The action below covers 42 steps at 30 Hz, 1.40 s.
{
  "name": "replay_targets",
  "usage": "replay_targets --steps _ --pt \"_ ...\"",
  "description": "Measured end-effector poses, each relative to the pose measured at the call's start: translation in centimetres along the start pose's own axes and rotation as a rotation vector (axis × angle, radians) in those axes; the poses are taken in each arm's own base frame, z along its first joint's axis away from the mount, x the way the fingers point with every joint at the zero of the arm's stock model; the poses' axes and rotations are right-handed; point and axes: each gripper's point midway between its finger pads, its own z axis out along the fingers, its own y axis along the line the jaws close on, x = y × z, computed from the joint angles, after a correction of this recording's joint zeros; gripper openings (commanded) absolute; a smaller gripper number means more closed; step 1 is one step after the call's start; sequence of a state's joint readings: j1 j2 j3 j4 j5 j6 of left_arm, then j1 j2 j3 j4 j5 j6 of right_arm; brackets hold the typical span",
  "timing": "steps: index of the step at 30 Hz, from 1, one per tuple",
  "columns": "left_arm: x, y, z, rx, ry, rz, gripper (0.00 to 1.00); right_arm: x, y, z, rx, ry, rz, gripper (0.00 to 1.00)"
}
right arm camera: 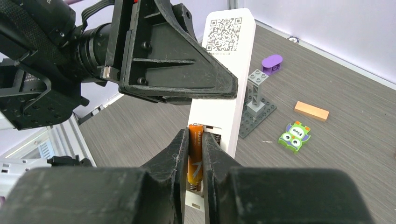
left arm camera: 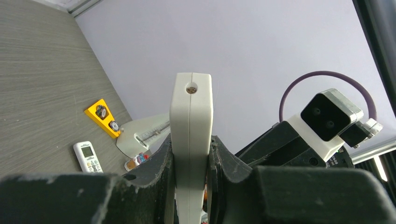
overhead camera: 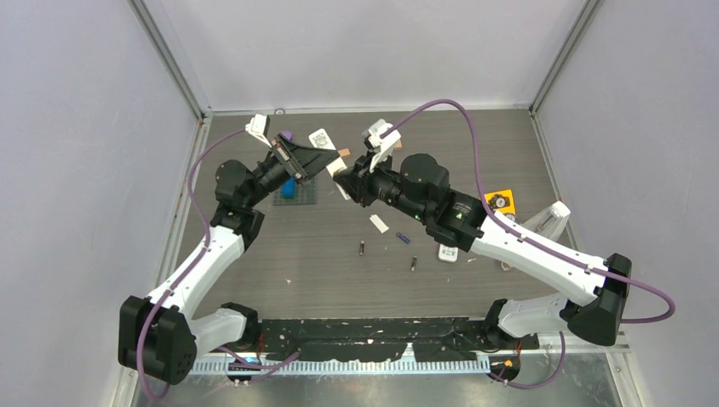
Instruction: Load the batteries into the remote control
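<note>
The left pincer (left arm camera: 191,145) is clenched on the remote control (left arm camera: 191,107), holding it up off the table (overhead camera: 322,280) by its two flat faces, with one end poking out past the fingertips. The right pincer (right arm camera: 196,136) faces it and is closed on the orange battery (right arm camera: 194,154), which sits upright between the fingers, right at their tips. The battery lies in or against the open battery bay (right arm camera: 214,135) on the back of the remote control, directly ahead of the right pincer. From here I cannot tell whether it is fully seated or only partly pushed in. The slot beside it, just to that pincer's right, looks empty.

So the loading looks barely begun: one cell is at the bay and none can be confirmed as locked in. Below and behind the right pincer, three more cells lie loose on the table: the purple battery (overhead camera: 404,237) and two dark batteries (overhead camera: 362,248), (overhead camera: 414,263), all apart from each other. A small white piece (overhead camera: 379,223) lies near them, possibly the bay cover. What remains is probably seating the orange battery, fetching another cell for the neighbouring slot, and perhaps closing the cover.
</note>
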<state>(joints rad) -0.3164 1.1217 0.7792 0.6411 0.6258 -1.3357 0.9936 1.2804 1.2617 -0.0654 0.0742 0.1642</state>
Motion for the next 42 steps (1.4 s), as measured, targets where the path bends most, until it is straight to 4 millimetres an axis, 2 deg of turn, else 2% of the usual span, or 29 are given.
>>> replay_targets --steps 13,27,31,42 --pt "-0.2 1.2 -0.2 -0.018 -0.042 -0.131 0.00 -0.1 -0.4 0.4 0.021 -0.075 0.031 0.12" --pt "-0.3 1.1 0.1 0.004 -0.053 -0.222 0.00 -0.7 -0.5 -0.3 0.021 -0.113 0.033 0.14" --pt "-0.3 1.2 0.1 0.000 -0.053 -0.221 0.00 -0.6 -0.5 -0.4 0.022 -0.109 0.032 0.06" --pt "0.1 1.2 0.0 -0.009 -0.044 -0.196 0.00 -0.2 -0.2 -0.6 0.004 -0.096 0.027 0.05"
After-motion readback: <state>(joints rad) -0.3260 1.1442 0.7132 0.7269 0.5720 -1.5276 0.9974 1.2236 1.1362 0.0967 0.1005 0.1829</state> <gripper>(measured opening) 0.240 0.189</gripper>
